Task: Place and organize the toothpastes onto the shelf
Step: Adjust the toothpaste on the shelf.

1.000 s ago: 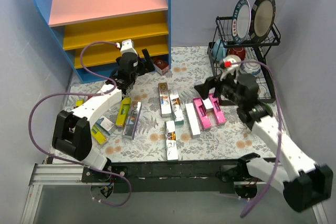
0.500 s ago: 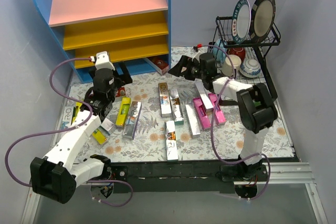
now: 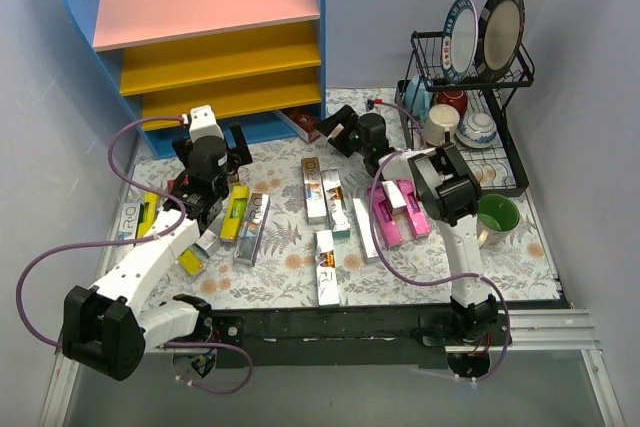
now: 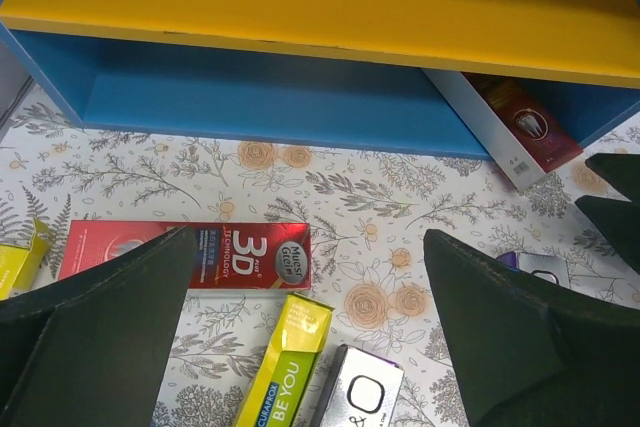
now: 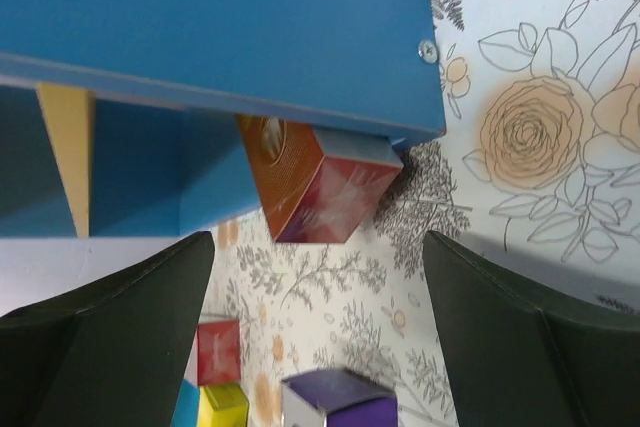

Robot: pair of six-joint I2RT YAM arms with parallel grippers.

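The toothpaste boxes (image 3: 316,188) lie scattered flat on the flowered cloth (image 3: 283,161) near the shelf (image 3: 205,7), most in a loose row across the middle of the table; pink ones (image 3: 386,215) lie to the right, yellow ones (image 3: 236,213) to the left. One dark red box (image 3: 307,125) lies at an angle at the right end of the shelf's bottom bay, under the lowest yellow board, its near end poking out past the blue side. The right gripper (image 3: 340,131) hangs just beside that end with its fingers spread wide and nothing between them; its wrist view shows the box's end face (image 5: 320,185) straight ahead in the gap, apart from both fingers. The left gripper (image 3: 212,150) hovers in front of the shelf's left half, likewise spread wide and holding nothing; below it a red box (image 4: 186,255) lies flat on the cloth, with a yellow box (image 4: 285,373) and a silver box (image 4: 360,399) just nearer. A black wire dish rack (image 3: 468,59) with plates and bowls stands at the far right; a green mug (image 3: 493,215) sits near it.
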